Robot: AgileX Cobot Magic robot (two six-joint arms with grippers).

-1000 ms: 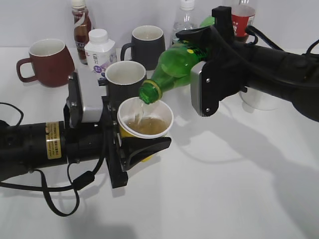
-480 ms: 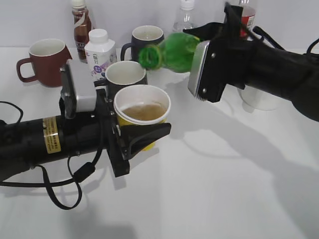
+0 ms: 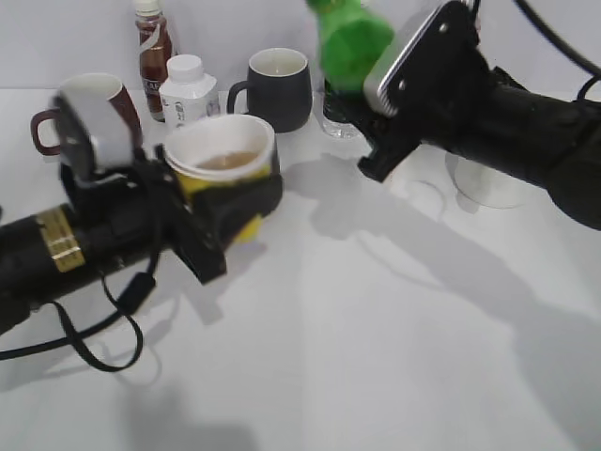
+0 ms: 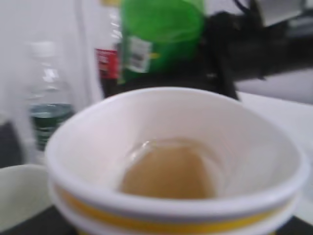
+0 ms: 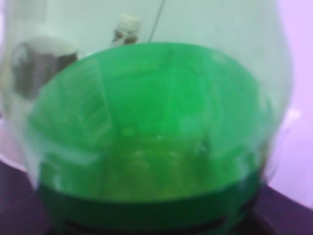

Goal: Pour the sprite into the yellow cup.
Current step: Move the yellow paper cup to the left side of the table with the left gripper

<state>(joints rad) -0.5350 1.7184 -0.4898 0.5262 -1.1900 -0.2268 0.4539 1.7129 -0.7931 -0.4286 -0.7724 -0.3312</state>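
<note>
The yellow cup [image 3: 222, 162] is held off the table at centre left in my left gripper [image 3: 225, 207], which is shut on it. It holds pale liquid and fills the left wrist view [image 4: 176, 161]. The sprite [image 3: 351, 39] is a green bottle held nearly upright at the top centre, its top cut off by the frame edge. My right gripper [image 3: 376, 117] is shut on its lower part. The bottle fills the right wrist view [image 5: 146, 132] and also shows behind the cup in the left wrist view [image 4: 161, 34].
At the back stand a dark red mug [image 3: 89, 103], a brown bottle [image 3: 152, 47], a white bottle [image 3: 188, 89], a dark mug [image 3: 277, 86] and a clear bottle base [image 3: 338, 117]. A clear glass [image 3: 488, 183] is at right.
The sprite has swung from tilted over the cup to nearly upright. The left gripper has drawn the yellow cup left and back, away from the bottle. Pouring has stopped.
</note>
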